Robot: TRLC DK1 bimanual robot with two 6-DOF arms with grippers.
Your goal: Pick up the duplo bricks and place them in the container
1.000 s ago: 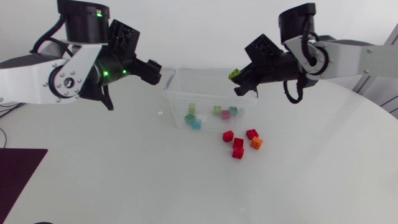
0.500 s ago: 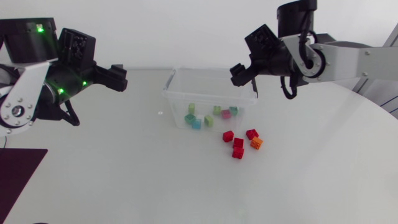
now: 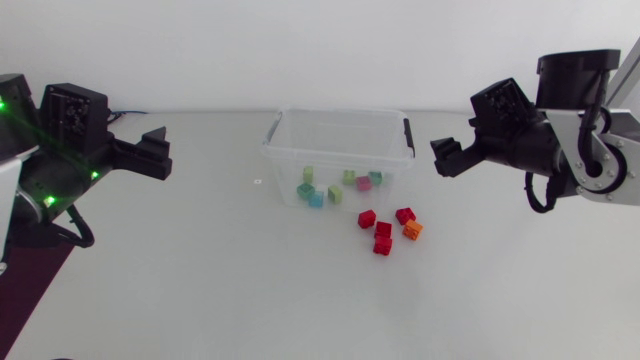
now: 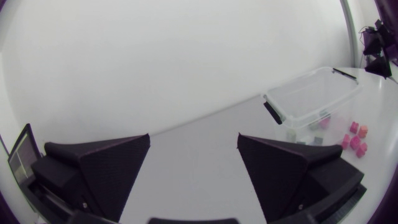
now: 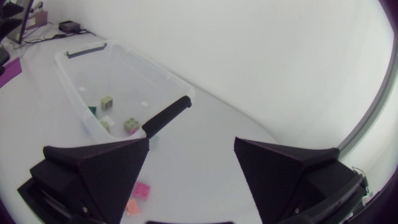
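Note:
The clear plastic container point(image 3: 276, 150) stands at the table's middle back, with several pastel bricks point(image 3: 316, 198) on its floor. Just in front of it, several red bricks point(image 3: 382, 237) and an orange brick point(image 3: 412, 230) lie on the table. My left gripper point(image 3: 156, 155) hovers open and empty far left of the container. My right gripper point(image 3: 446, 158) hovers open and empty just right of it. Ahead of the left gripper point(image 4: 194, 168), its wrist view shows the container point(image 4: 292, 99) and the loose bricks point(image 4: 354, 134). The right gripper point(image 5: 191, 174) has the container point(image 5: 81, 93) ahead of it.
The container carries a black handle point(image 3: 408, 135) on its right end and another on its left end. A dark mat point(image 3: 25, 290) lies at the table's left front edge. Bare white tabletop surrounds the bricks.
My right gripper opened and dropped a lime brick into the container, then drew back to the right. My left arm pulled away to the left.

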